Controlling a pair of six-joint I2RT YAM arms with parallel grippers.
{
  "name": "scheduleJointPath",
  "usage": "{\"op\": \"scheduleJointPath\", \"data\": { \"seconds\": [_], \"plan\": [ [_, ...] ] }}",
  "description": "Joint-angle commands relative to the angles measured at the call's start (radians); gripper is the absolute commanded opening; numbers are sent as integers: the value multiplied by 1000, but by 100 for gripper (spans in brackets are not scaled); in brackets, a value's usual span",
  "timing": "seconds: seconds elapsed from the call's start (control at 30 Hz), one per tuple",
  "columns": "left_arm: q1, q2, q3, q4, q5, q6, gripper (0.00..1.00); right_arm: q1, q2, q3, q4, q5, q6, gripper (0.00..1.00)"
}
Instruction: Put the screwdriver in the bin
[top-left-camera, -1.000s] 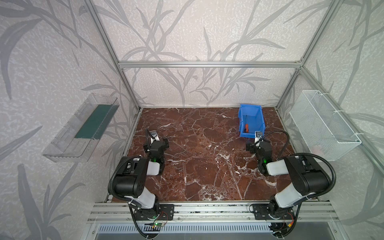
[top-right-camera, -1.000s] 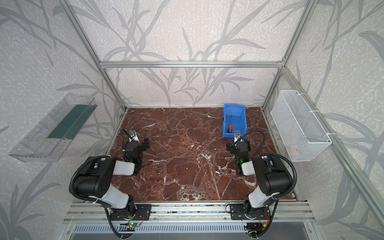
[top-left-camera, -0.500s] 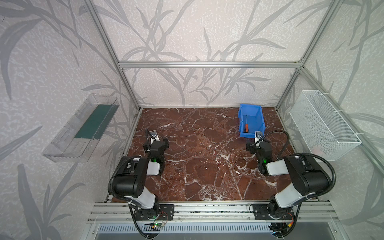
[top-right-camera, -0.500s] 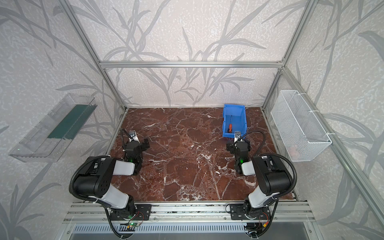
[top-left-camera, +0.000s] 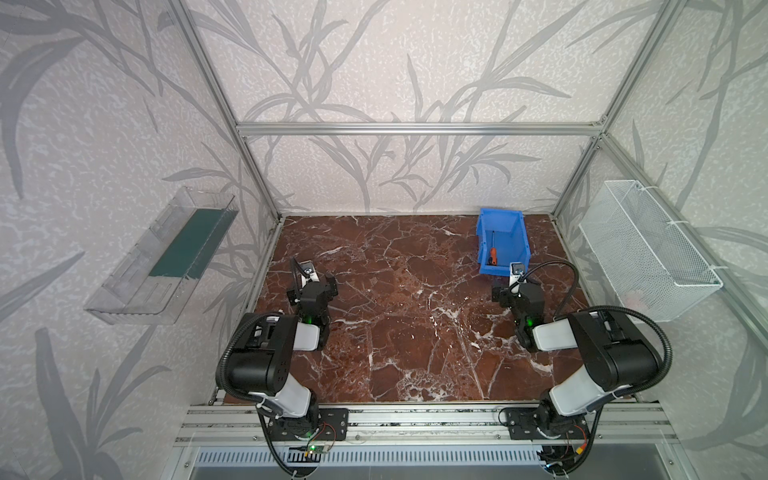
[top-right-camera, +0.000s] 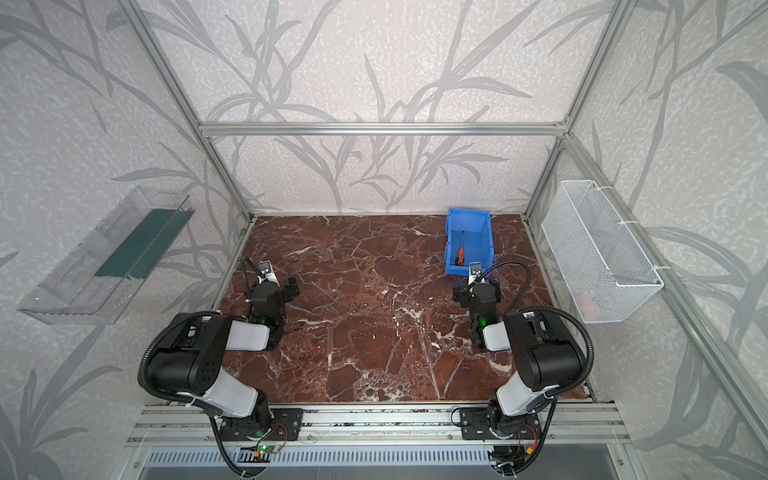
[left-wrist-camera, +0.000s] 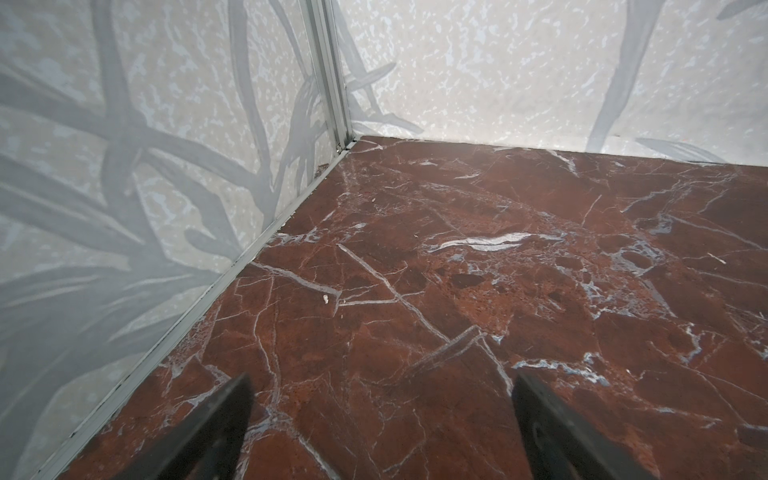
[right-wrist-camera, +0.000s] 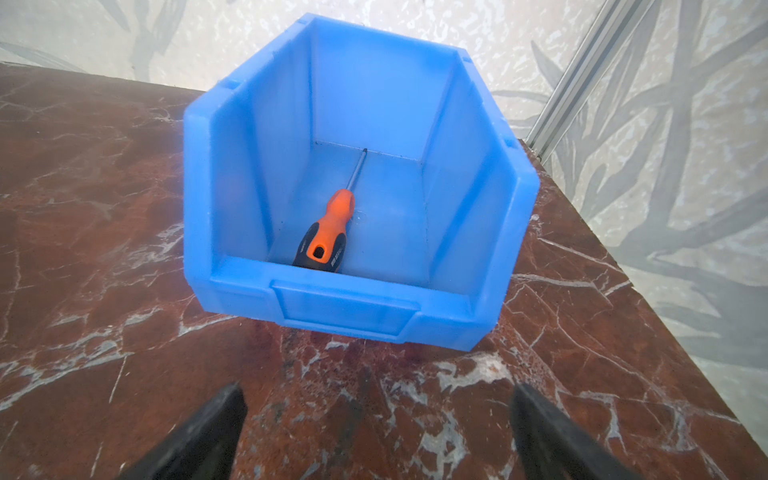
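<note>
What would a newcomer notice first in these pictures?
The bright blue bin at the back right of the dark red marble table draws the eye first. The orange-handled screwdriver lies inside it, shaft pointing to the back wall. The right pincer stands open just in front of the bin, holding nothing.

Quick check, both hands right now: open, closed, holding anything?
Left hand: open, holding nothing.
Right hand: open, holding nothing; the screwdriver lies inside the bin.
</note>
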Motion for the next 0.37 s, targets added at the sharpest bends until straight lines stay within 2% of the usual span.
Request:
{"op": "scheduleJointPath", "data": {
  "seconds": [0.0,0.33],
  "plan": [
    [3,7,3,15,2,-5,99,-3,-22,14,1,1,15,99],
    [3,7,2,16,2,-5,99,-3,-24,12,4,1,13,99]
  ]
}}
